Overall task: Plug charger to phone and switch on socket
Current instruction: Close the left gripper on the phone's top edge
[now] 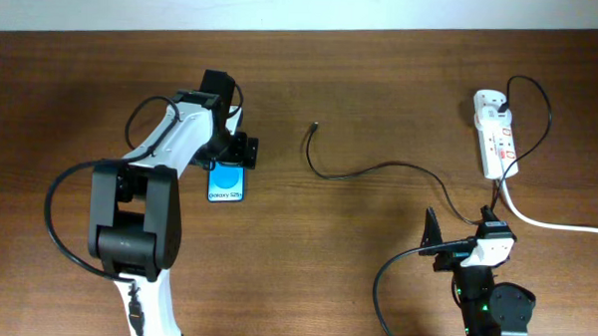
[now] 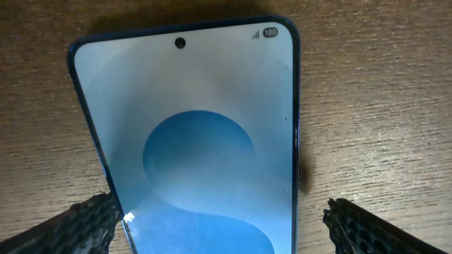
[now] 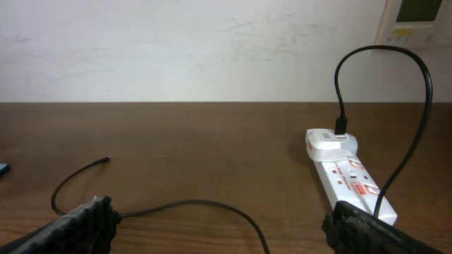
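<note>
The phone (image 1: 227,182) lies flat on the wooden table with its blue screen up, and it fills the left wrist view (image 2: 205,141). My left gripper (image 1: 229,162) is open just above its middle; its fingers (image 2: 219,215) straddle the phone, the left one by the edge, the right one apart. The charger (image 1: 379,169) is a thin black cable whose free plug tip (image 1: 313,127) lies right of the phone. It curves to the socket (image 1: 495,135), a white strip at the far right. My right gripper (image 1: 461,227) is open and empty, with the cable (image 3: 212,204) on the table ahead of and below its fingers (image 3: 222,226).
A thick white power cord (image 1: 556,223) runs from the socket off the right edge. The socket (image 3: 349,176) has the cable's adapter plugged at its far end (image 3: 330,141). A pale wall stands behind the table's back edge.
</note>
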Motion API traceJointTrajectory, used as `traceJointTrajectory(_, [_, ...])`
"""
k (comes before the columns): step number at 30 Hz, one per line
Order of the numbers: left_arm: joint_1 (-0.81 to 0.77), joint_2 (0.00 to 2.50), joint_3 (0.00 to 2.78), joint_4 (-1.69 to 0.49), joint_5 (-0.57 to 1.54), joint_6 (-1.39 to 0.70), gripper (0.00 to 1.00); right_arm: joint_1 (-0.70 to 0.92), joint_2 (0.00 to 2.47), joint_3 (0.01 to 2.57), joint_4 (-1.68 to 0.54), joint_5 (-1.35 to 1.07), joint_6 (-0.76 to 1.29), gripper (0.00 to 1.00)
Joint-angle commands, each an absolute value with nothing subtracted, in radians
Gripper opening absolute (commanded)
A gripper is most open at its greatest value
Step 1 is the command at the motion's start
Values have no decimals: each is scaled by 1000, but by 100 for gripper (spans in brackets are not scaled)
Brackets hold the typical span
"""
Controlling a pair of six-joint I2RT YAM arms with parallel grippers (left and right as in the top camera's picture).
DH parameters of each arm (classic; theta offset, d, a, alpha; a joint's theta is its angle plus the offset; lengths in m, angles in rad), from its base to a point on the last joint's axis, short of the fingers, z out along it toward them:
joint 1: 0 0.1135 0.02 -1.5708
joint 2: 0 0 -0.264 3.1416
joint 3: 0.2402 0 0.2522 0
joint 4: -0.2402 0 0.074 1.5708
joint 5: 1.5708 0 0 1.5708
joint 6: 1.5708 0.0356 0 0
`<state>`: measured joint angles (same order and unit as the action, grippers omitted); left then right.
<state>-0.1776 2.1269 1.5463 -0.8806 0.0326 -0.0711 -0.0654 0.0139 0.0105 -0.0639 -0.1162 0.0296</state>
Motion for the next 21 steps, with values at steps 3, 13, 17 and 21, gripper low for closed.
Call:
traceJointTrajectory(3, [-174,2171,1553,-875,26,-52,99,-61,6,6,-71,-111,35,98])
traceJointTrajectory(13, [-174,2194,1553,-866,30,-52,99,-61,6,6,-71,-111,35,98])
traceJointTrajectory(17, [-174,2194,1553,-864,29,-52,99,-61,6,6,-71,-111,35,98])
traceJointTrajectory(21, [-174,2194,1553,-857,29,-52,99,-61,6,6,-71,-111,35,98])
